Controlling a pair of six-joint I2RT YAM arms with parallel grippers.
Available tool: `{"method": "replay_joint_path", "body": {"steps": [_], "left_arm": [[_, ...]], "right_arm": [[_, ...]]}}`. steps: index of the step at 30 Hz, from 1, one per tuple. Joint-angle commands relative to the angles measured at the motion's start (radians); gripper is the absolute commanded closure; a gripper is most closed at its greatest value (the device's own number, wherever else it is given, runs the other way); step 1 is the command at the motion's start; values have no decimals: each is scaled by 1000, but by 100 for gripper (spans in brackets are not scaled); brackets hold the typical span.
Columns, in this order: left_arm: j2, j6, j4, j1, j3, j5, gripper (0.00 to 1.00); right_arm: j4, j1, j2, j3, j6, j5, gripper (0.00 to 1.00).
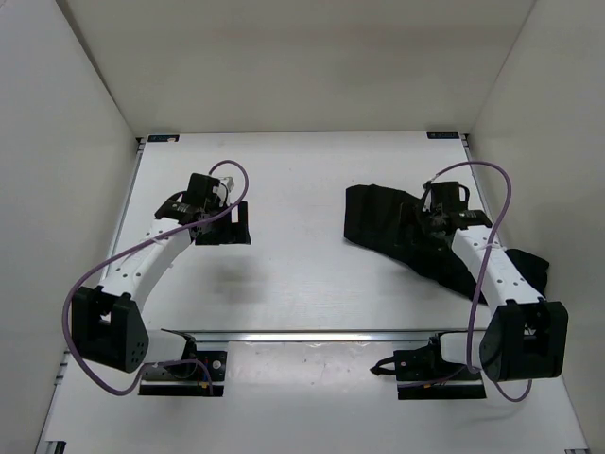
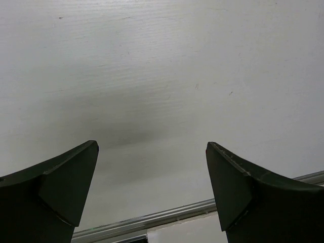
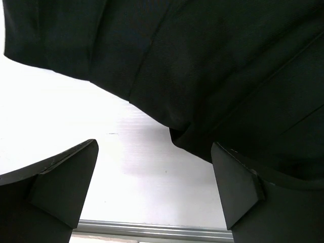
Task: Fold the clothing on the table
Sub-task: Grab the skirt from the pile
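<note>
Lying rumpled at frame right on the surface [image 1: 302, 170], the clothing [image 1: 378, 222] is unfolded; left tool [image 2: 152, 152] and right tool [image 3: 154, 152] gape apart, empty.

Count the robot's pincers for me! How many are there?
2. The left pincer is open above the left side of the table. The right pincer is open above the black skirt on the right. No others show.

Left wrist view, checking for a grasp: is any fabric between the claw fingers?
No, the left claw stands open with only white table showing between its fingers.
</note>
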Motion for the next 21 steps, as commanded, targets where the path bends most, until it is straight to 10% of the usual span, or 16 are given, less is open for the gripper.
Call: {"method": "replay_joint_path", "body": {"steps": [1, 11, 15, 19, 21], "left_arm": [[-56, 3, 15, -23, 10, -47, 1], [-115, -12, 53, -52, -36, 40, 2], [-128, -15, 52, -36, -68, 84, 1], [-136, 17, 10, -16, -68, 78, 2], [-136, 36, 9, -6, -53, 81, 1]], "right_arm": [[52, 6, 3, -19, 12, 13, 8], [225, -17, 180, -39, 33, 27, 24], [227, -20, 314, 35, 53, 24, 51], [211, 18, 406, 120, 55, 77, 100], [207, 30, 437, 163, 50, 82, 100]]}}
